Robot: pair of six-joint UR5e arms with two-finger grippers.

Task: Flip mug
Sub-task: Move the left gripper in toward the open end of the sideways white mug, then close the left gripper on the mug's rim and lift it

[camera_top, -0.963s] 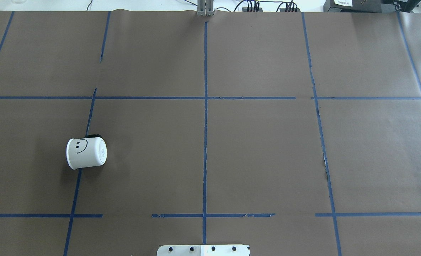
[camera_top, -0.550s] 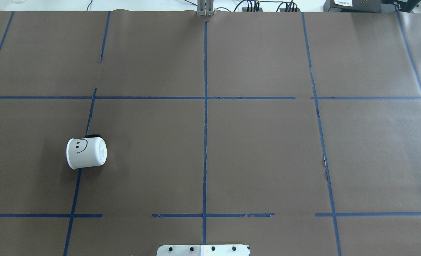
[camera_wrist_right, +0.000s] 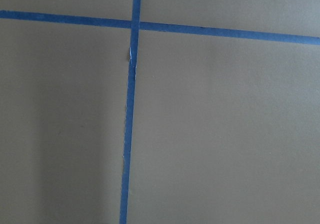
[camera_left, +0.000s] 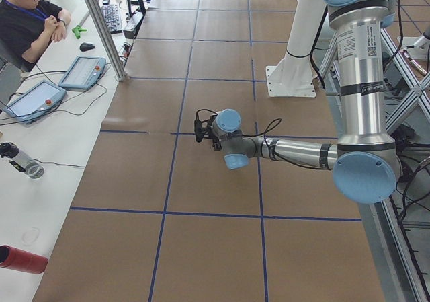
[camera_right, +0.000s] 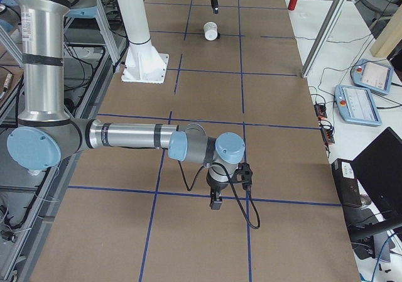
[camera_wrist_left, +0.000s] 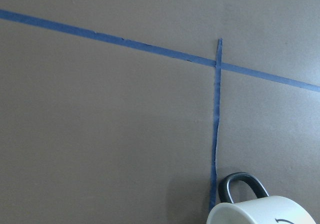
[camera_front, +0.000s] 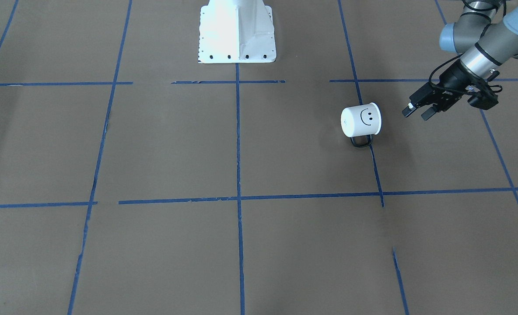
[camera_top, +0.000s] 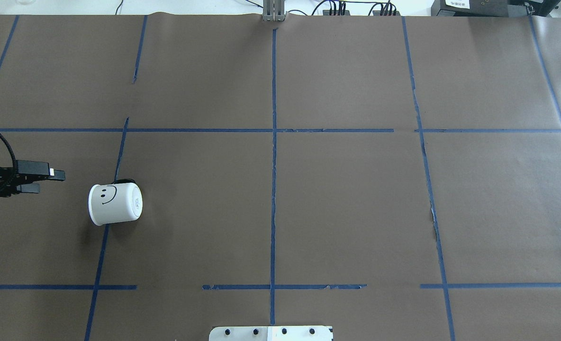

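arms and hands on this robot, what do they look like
Both are silver-grey metal tubes with light blue joint caps. The left arm carries a white label with black print; the right arm looks the same build. The left hand is black with a small white patch on one finger, and a black cable loops to it.

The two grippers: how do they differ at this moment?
The left gripper hovers right beside the mug; the right gripper hangs far from it across the table. The left gripper points down at a tilt, while the right gripper points almost straight down. The left gripper's jaws stand open; the right gripper's cannot be judged from its one side view. Shared: both are black, and neither touches the mug.
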